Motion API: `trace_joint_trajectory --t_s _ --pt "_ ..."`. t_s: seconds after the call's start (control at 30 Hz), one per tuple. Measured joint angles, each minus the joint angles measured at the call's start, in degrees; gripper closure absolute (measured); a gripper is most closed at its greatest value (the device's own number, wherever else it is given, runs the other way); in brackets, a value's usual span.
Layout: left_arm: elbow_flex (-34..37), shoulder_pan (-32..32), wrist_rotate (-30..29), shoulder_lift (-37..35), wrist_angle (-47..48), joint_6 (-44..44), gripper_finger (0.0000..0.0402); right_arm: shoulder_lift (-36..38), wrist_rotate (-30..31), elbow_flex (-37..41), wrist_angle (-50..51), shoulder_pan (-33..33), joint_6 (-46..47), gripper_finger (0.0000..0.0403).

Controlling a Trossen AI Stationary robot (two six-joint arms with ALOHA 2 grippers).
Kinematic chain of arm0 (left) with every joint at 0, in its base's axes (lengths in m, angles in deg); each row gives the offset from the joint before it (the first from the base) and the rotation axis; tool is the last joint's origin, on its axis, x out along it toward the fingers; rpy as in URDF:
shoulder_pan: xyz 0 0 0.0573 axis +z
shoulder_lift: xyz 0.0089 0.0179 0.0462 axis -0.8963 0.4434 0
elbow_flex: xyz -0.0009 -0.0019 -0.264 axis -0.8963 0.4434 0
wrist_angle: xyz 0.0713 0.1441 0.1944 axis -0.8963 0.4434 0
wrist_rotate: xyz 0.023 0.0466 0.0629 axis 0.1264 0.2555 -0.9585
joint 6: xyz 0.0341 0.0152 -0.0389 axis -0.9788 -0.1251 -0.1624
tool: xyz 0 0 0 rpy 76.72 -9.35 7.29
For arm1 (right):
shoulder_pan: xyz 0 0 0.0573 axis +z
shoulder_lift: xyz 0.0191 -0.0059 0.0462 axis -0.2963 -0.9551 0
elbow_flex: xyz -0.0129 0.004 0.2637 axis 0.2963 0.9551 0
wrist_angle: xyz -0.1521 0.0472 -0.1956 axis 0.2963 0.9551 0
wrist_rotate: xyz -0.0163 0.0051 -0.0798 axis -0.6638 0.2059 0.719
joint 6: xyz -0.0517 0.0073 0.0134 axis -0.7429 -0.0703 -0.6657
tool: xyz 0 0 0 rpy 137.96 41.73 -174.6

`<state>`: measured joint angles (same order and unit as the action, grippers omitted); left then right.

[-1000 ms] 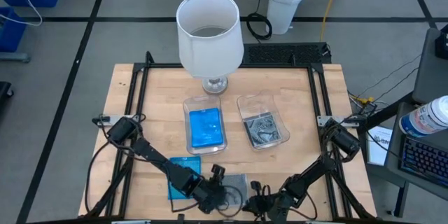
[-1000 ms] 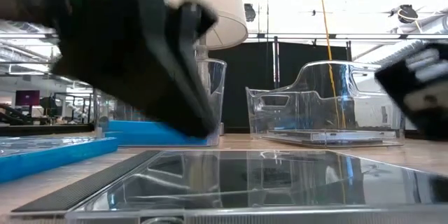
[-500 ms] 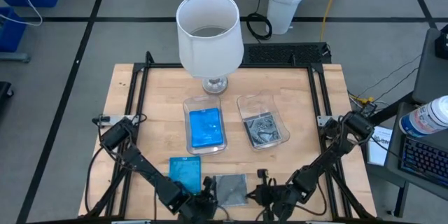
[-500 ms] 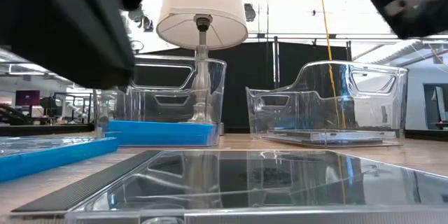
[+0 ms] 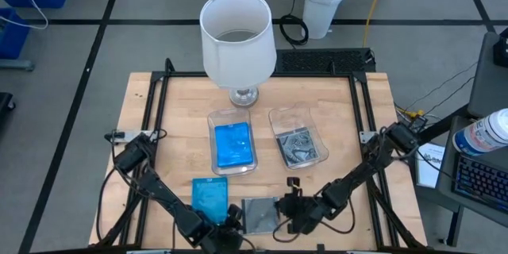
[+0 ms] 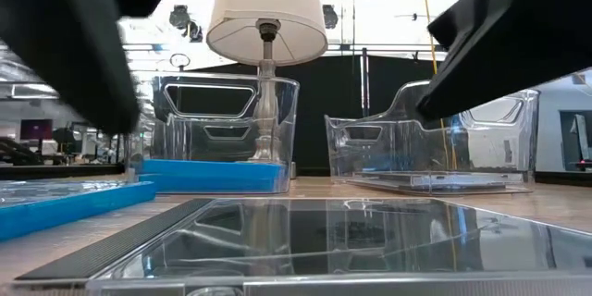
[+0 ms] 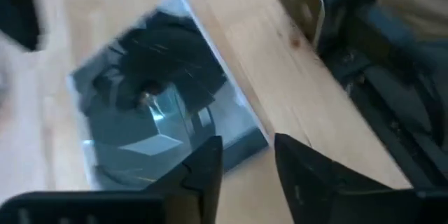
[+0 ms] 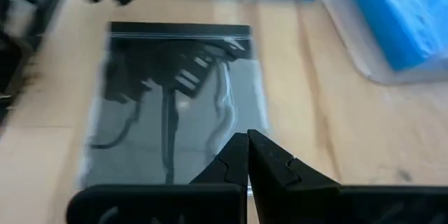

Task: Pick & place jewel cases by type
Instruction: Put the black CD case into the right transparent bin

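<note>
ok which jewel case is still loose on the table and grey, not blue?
The smoky grey jewel case at the front edge, between the two grippers. The other loose one, the blue jewel case, lies to its left; the rest sit in the trays.

Bare desk lies open at the frame's left and right edges. The lamp blocks the upper centre; two clear trays fill the middle, and both arms crowd the lower edge around the grey jewel case.

White lamp, two clear trays
</note>
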<state>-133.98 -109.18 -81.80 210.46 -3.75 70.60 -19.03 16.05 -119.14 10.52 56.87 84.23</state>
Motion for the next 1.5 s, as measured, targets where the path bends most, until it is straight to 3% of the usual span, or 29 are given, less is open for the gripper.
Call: trace_joint_trajectory --t_s 0.37,0.83,1.13,1.5 --pt "0.0 -0.2 0.0 3.4 -4.1 -2.4 0.0201 0.0 -6.0 0.0 5.4 -3.8 3.2 0.0403" --pt "0.0 1.2 -2.3 3.5 -1.4 1.7 0.0199 0.0 -10.7 3.8 6.4 -6.9 4.7 0.0403" --pt "-0.1 1.9 -2.3 4.2 -1.5 1.4 0.0199 0.3 -13.7 9.7 -4.7 -7.4 5.0 0.0403" --pt "-0.1 1.8 -5.9 4.3 -0.7 -1.5 0.0199 0.2 -15.2 9.9 -6.2 -6.6 5.7 0.0403"
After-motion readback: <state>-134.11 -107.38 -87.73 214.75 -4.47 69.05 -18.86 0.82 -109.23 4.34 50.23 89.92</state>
